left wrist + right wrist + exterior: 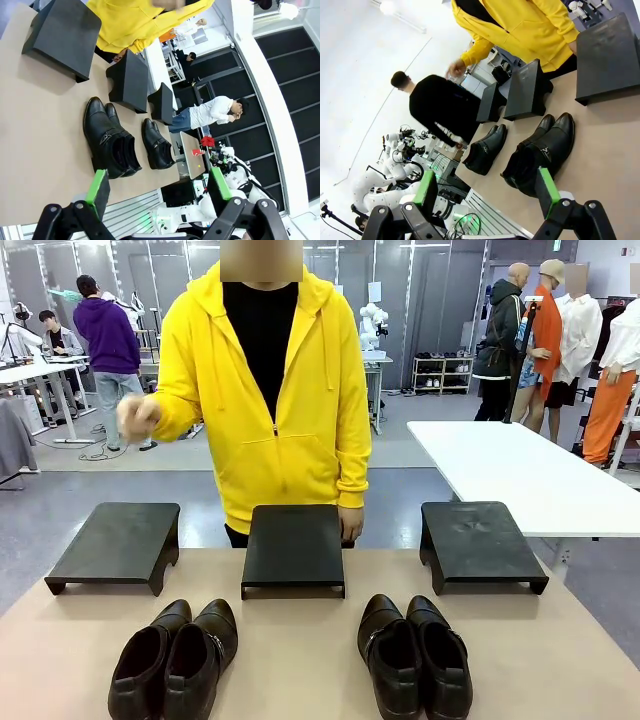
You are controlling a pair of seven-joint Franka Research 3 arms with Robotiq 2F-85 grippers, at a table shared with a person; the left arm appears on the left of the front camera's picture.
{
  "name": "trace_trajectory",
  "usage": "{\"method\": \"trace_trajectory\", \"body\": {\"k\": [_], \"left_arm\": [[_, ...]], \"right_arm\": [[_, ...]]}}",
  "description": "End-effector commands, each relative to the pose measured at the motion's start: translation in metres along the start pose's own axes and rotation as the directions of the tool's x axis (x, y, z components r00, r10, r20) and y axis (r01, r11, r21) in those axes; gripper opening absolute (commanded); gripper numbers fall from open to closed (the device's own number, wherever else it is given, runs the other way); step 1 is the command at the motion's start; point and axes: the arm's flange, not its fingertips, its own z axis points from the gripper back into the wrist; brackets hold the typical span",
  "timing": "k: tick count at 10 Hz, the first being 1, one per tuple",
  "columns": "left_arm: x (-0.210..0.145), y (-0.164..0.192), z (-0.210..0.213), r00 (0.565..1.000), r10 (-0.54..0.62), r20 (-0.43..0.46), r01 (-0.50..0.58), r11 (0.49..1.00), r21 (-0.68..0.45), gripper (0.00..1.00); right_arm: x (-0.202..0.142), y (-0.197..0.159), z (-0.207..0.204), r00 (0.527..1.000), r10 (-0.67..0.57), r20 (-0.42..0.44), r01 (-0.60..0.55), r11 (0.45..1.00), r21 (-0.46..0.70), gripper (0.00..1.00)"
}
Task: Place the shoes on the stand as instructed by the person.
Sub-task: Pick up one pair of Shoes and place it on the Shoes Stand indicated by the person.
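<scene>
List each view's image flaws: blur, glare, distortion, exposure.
Front view: the person's raised hand is motion-blurred; the shoes show small glints under even light. Left wrist view: rolled sideways, the table stretched by the wide lens. Right wrist view: upper left washed out white; the same hand smeared.

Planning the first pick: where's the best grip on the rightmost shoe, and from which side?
Probably the heel collar of the rightmost shoe: one finger inside the mouth, one outside the outer wall, coming down from above. The mouth faces up at the robot's end, toe toward the person; its inner side lies against its mate, so there's no gap there.
</scene>
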Motion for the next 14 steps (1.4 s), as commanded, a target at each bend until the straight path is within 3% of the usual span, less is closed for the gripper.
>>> {"method": "trace_trajectory", "body": {"k": [1, 6, 7, 10, 12, 14], "left_arm": [[0.0, -0.002, 0.0, 1.0, -0.002, -0.002, 0.002, 1.0, -0.008, 1.0], [0.0, 0.0, 0.0, 1.0, 0.0, 0.0, 0.0, 1.0, 0.0, 1.0], [0.004, -0.012, -0.003, 0.999, -0.041, -0.026, 0.041, 0.999, 0.023, 1.0], [0.032, -0.086, -0.051, 0.967, -0.019, -0.254, 0.059, 0.987, 0.153, 1.0], [0.031, -0.144, -0.126, 0.9, -0.033, -0.435, 0.154, 0.957, 0.244, 1.0], [0.013, -0.184, -0.2, 0.83, -0.006, -0.558, 0.236, 0.909, 0.342, 1.0]], "right_arm": [[0.001, 0.001, 0.001, 1.0, 0.009, 0.005, -0.009, 1.0, 0.007, 1.0], [0.001, 0.001, 0.001, 1.0, 0.009, 0.005, -0.009, 1.0, 0.007, 1.0], [0.001, 0.001, 0.001, 1.0, 0.009, 0.005, -0.009, 1.0, 0.007, 1.0], [0.001, 0.001, 0.001, 1.0, 0.009, 0.005, -0.009, 1.0, 0.007, 1.0], [0.001, 0.001, 0.001, 1.0, 0.009, 0.005, -0.009, 1.0, 0.007, 1.0], [0.001, 0.001, 0.001, 1.0, 0.009, 0.005, -0.009, 1.0, 0.007, 1.0]]}}
